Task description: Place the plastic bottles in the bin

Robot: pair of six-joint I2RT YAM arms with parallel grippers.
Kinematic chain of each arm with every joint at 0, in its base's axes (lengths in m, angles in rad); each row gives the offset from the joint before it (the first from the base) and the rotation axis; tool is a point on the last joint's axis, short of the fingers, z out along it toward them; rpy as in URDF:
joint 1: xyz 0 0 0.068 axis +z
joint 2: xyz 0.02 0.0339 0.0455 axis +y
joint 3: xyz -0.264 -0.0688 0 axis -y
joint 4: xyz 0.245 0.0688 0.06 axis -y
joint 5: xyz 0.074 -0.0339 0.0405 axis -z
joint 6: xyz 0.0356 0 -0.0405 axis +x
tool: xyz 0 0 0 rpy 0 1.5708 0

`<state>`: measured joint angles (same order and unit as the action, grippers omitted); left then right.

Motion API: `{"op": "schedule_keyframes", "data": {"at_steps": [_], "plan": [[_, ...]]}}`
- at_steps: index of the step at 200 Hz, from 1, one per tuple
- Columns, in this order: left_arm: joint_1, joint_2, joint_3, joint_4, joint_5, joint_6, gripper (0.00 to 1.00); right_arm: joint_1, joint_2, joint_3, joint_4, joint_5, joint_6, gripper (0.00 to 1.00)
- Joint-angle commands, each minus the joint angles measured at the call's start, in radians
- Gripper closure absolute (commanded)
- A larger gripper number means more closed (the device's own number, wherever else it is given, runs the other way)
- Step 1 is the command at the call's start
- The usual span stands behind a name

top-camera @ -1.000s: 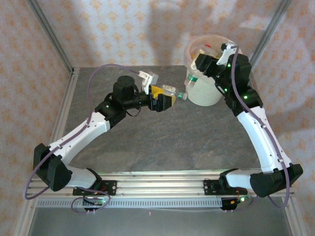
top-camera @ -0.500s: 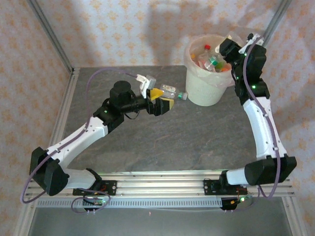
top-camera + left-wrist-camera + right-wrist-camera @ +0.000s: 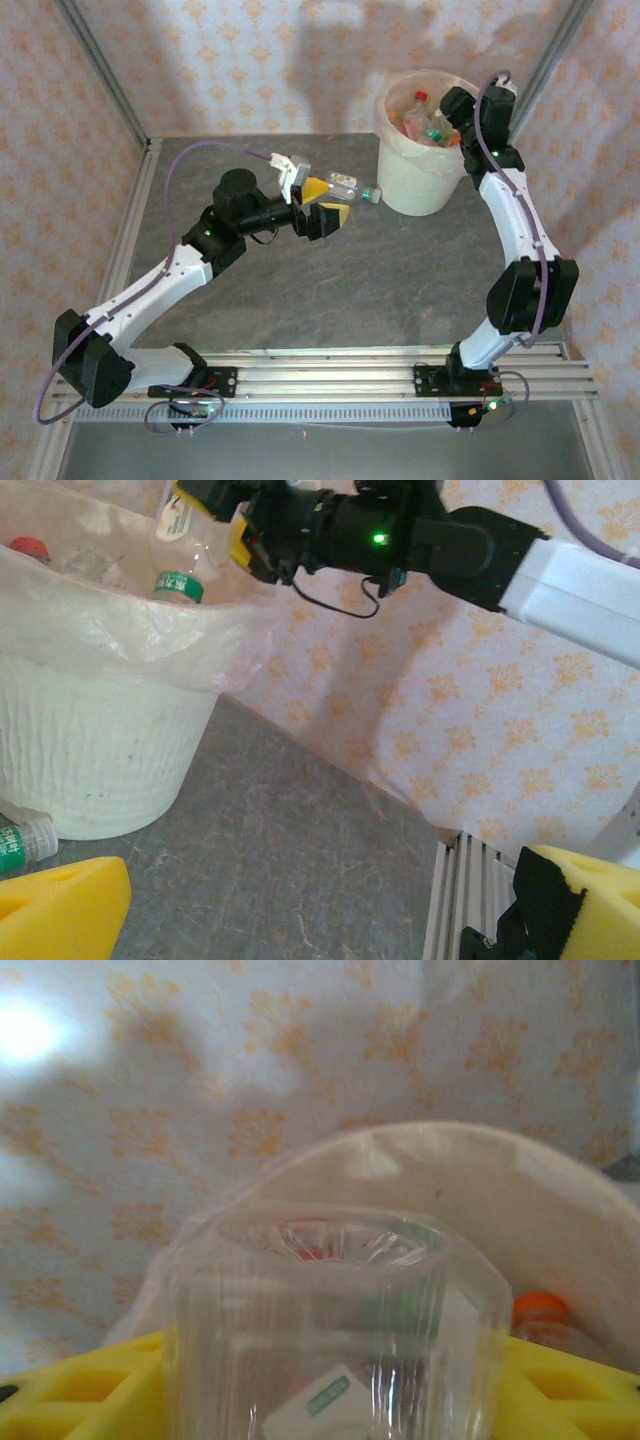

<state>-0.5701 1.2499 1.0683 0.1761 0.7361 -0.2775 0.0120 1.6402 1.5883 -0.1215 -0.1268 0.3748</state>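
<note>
**Top external.** Bin [image 3: 425,185]: stands at the far right corner of the bench [image 3: 300,290], lined with a pale bag [image 3: 392,135] folded over the rim. Carries several binned bottles [image 3: 422,118] with red and green on them.

Right end effector [image 3: 446,120]: reaches over the bin's right rim and points nearly level across the mouth.

Left end effector [image 3: 328,200]: hovers near the far edge, left of the bin. Spreads its yellow pads wide and grips nothing.

Lying bottle [image 3: 350,186]: rests on its side on the bench between those pads and the bin, cap end just beside the bin's base.

**Left wrist.** Looks out between two yellow pads [image 3: 60,905] set wide apart, bare bench between them. Shows the bin's wall [image 3: 90,750] close at left, with the lying bottle's neck [image 3: 22,838] at its foot.

Above the rim: right end effector [image 3: 215,520] with the held bottle [image 3: 190,550] hanging from its tips. Clear plastic, white label uppermost, green band lower, bottom end inside the bin's mouth. Red cap [image 3: 28,548] among the binned bottles.

**Right wrist.** Held bottle [image 3: 330,1330]: sits between both yellow pads [image 3: 70,1390], touching each. Jaws partly parted, opening around it. Bin's rim [image 3: 450,1170] just beyond, orange cap [image 3: 540,1310] low at right.
</note>
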Motion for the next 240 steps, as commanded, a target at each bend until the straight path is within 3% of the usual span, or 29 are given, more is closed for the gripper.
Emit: {"op": "schedule_keyframes", "data": {"at_steps": [1, 54, 101, 147, 198, 222, 240], "plan": [[-0.010, -0.004, 0.014, -0.002, -0.002, 0.029, 0.00, -0.004, 0.006, 0.049, -0.030, 0.011, 0.012, 0.33], [-0.010, 0.009, 0.016, -0.004, -0.033, 0.026, 0.00, -0.004, -0.044, 0.059, -0.118, 0.071, -0.094, 0.12], [-0.009, 0.025, 0.014, 0.019, -0.061, 0.013, 0.00, -0.004, -0.121, 0.022, -0.137, 0.217, -0.134, 0.09], [-0.008, 0.030, 0.019, 0.008, -0.055, 0.015, 0.00, 0.039, -0.175, 0.000, -0.071, -0.181, -0.333, 0.07], [0.045, 0.019, -0.021, 0.064, 0.034, -0.035, 0.00, 0.220, -0.162, 0.003, -0.166, -0.324, -0.621, 0.06], [0.089, 0.003, -0.049, 0.088, 0.100, -0.056, 0.00, 0.284, -0.105, 0.026, -0.273, -0.469, -0.760, 0.05], [0.114, -0.021, -0.064, 0.040, 0.099, -0.034, 0.00, 0.345, -0.037, 0.059, -0.367, -0.465, -0.883, 0.05]]}}
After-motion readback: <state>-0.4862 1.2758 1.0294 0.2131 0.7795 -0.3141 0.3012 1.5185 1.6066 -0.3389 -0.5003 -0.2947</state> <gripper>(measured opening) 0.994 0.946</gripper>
